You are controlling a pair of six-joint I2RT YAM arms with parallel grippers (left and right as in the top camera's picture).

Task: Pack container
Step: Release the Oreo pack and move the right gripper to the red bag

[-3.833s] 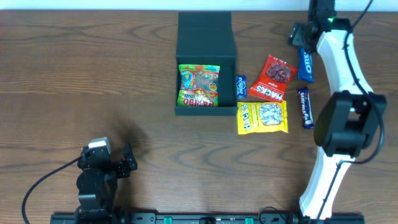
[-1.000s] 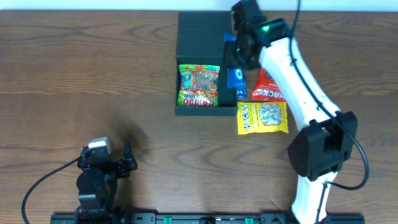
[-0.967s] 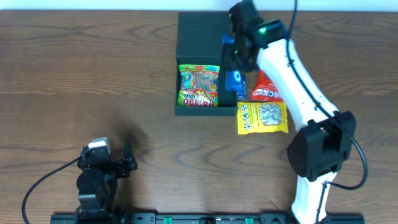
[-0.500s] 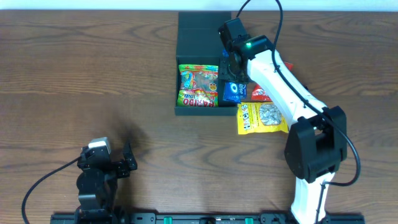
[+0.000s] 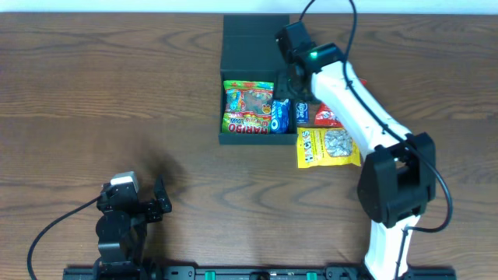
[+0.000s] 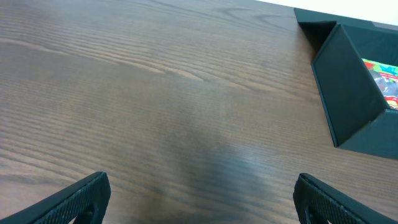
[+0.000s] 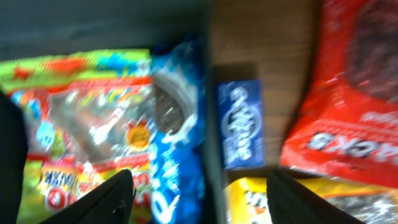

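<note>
The dark teal container stands open at the table's back centre, also in the left wrist view. A Haribo bag lies inside, and a blue Oreo packet lies beside it against the right wall; both show in the right wrist view, the bag and the Oreo packet. My right gripper is open and empty above the container's right wall. My left gripper is open and empty over bare table at the front left.
Just right of the container lie a small blue bar, a red snack bag and a yellow snack bag. They also show in the right wrist view: blue bar, red bag.
My right gripper carried the Oreo packet left from the table's right side and over the container, then let it go; the packet now lies inside beside the Haribo bag. The left arm has not moved.
</note>
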